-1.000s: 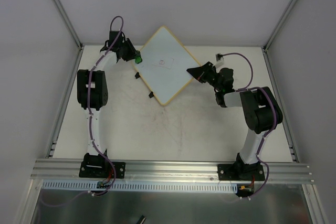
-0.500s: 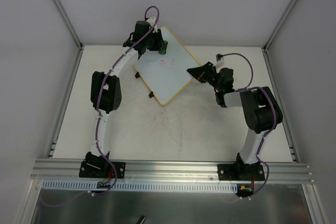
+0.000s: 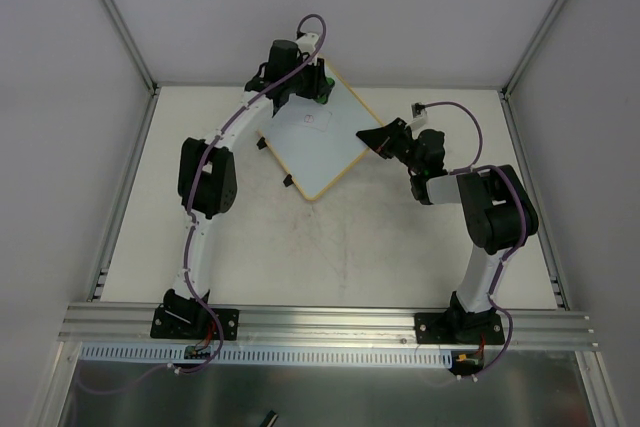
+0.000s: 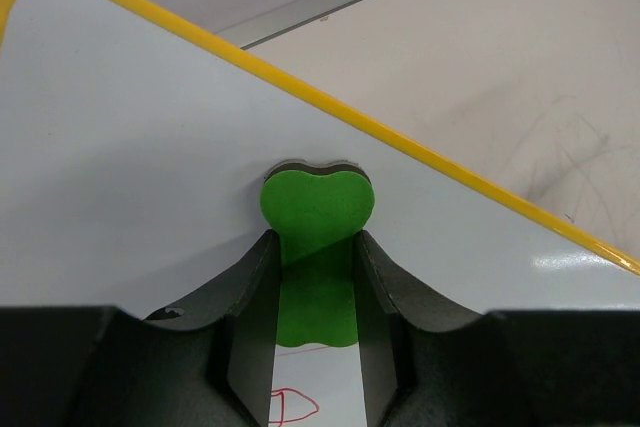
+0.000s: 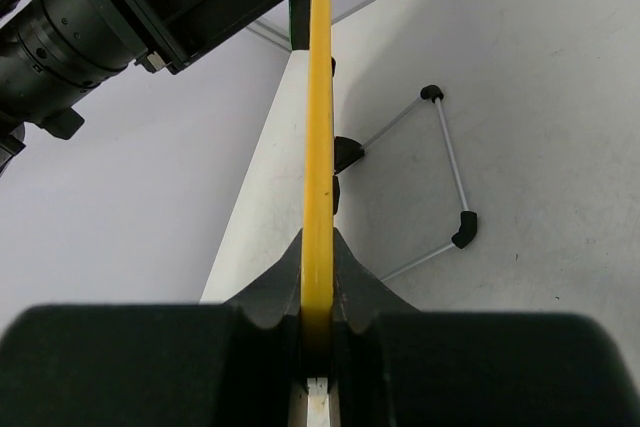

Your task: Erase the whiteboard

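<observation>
The whiteboard [image 3: 318,147], white with a yellow rim, lies turned like a diamond at the back of the table. It carries a small red drawing [image 3: 312,119] near its middle, also showing in the left wrist view [image 4: 292,406]. My left gripper [image 3: 318,87] is shut on the green eraser [image 4: 316,252] and holds it against the board near its far corner, above the drawing. My right gripper [image 3: 372,136] is shut on the board's right edge, seen edge-on as a yellow strip [image 5: 317,147] between the jaws.
Two black feet stick out from under the board's lower left edge. A thin wire stand with black ends [image 5: 450,177] is under the board. Metal frame rails [image 3: 520,67] and grey walls close the table in.
My left gripper has carried the green eraser from the board's left corner across to its far corner. The right arm has kept its hold and not moved.
</observation>
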